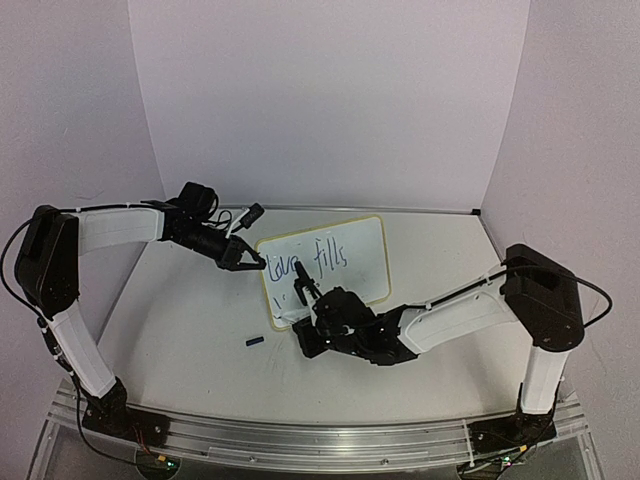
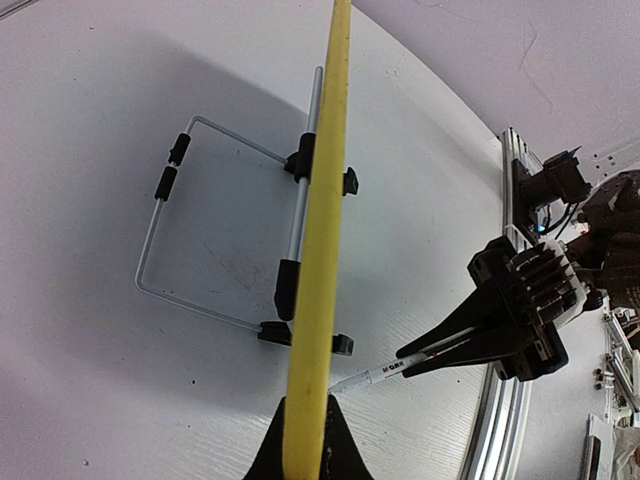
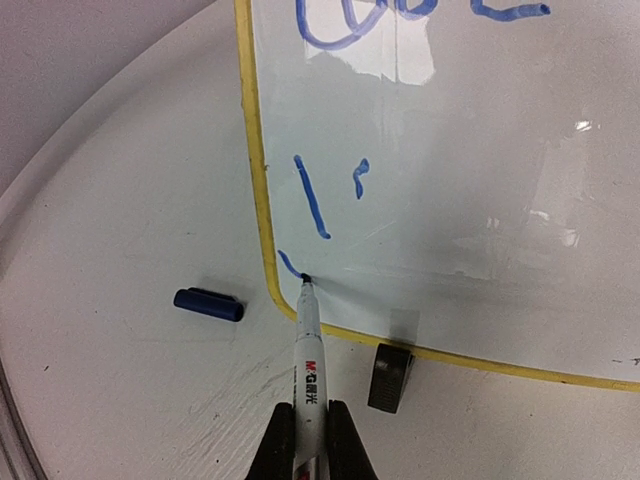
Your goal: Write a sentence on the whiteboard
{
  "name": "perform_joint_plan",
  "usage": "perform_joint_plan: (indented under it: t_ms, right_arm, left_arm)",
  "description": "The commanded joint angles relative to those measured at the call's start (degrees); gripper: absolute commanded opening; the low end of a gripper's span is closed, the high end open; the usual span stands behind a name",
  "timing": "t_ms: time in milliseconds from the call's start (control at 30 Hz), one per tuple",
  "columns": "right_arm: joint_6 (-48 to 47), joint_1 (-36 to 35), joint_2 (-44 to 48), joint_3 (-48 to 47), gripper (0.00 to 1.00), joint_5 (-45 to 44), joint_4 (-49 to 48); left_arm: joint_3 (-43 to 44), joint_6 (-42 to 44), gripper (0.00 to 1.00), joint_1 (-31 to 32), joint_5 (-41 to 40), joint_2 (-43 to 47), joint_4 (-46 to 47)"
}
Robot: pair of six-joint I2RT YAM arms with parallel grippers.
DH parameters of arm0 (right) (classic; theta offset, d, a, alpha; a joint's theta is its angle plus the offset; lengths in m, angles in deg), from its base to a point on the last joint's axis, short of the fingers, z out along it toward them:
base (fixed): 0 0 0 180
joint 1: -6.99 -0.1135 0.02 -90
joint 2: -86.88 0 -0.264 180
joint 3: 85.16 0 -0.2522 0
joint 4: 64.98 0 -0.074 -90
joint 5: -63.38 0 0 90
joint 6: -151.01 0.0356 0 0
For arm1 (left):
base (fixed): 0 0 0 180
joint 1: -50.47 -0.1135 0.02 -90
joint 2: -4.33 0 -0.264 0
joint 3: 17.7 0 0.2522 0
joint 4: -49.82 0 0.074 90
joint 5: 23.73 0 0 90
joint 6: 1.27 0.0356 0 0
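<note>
The whiteboard [image 1: 365, 280] stands tilted at the table's middle, with blue words "love fills" [image 1: 315, 260] on its top line. My left gripper [image 1: 255, 264] is shut on its yellow rim [image 2: 322, 230], seen edge-on between my jaws [image 2: 306, 420]. My right gripper [image 1: 305, 295] is shut on a white marker [image 3: 308, 350]. The marker's tip touches the board at its lower left corner, at the end of a short blue stroke [image 3: 288, 262]. Two more short strokes [image 3: 312, 198] start the second line. The right gripper [image 3: 310, 410] sits just below the board's bottom rim.
The blue marker cap [image 3: 208, 303] lies on the table left of the board, also in the top view [image 1: 254, 341]. A black clip foot [image 3: 390, 376] sits under the bottom rim. A wire stand [image 2: 200, 240] props the board from behind.
</note>
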Motion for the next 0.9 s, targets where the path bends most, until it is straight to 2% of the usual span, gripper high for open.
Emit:
perform_joint_plan:
  t_ms: [0, 600, 867]
  right_arm:
    - [-1.96, 1.03, 3.88, -0.90, 0.00, -5.29, 1.83]
    - [-5.96, 3.19, 6.35, -3.44, 0.00, -5.57, 2.14]
    - [-6.13, 3.25, 9.48, -1.61, 0.00, -5.12, 2.05]
  left_arm:
    - [1.63, 2.70, 0.00, 0.37, -4.55, 1.51, -2.01]
    - [1.65, 2.70, 0.00, 0.43, -4.59, 1.47, -2.00]
    - [1.68, 2.76, 0.00, 0.41, -4.63, 1.33, -2.01]
